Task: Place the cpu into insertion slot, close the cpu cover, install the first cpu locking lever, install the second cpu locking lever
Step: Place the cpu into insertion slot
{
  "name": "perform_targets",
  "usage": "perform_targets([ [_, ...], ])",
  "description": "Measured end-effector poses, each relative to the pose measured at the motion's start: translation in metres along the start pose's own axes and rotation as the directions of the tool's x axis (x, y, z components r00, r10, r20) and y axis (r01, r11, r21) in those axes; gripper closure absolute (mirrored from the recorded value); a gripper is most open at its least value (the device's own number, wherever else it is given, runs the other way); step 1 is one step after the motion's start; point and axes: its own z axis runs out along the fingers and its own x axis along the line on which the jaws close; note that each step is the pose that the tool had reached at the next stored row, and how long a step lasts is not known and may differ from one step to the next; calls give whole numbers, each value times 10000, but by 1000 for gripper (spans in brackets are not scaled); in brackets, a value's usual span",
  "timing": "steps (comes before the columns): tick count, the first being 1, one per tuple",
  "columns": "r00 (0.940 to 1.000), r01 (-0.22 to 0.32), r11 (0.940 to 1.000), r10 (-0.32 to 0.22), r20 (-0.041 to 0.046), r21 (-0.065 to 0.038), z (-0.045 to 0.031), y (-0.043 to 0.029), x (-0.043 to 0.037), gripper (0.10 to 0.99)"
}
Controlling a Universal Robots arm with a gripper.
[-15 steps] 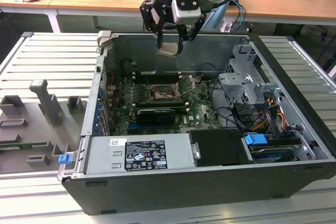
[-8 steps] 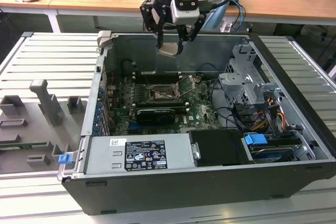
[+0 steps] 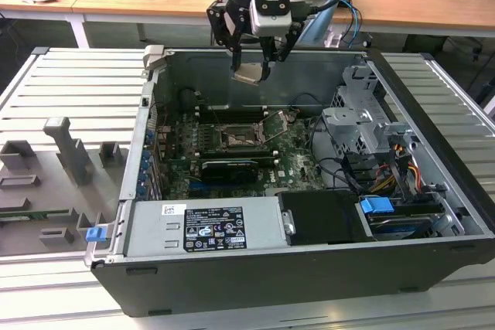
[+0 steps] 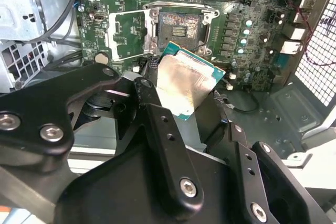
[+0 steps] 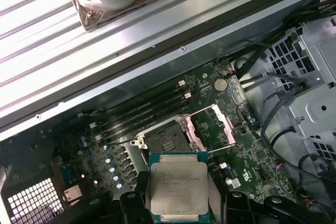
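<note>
Exterior view showed the gripper (image 3: 251, 67) clamped on the cpu (image 3: 247, 76) by its edges — metal face kept bare — well above the insertion slot (image 3: 234, 137), whose cpu cover (image 3: 275, 124) stood flipped open, leaving its dark centre exposed

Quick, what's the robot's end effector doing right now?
End effector: holding the cpu.
</note>
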Motion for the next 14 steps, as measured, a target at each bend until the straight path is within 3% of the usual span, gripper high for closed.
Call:
perform_targets([
  [14, 9947, -1021, 9948, 1022, 95, -14, 25, -3, -1, 557],
])
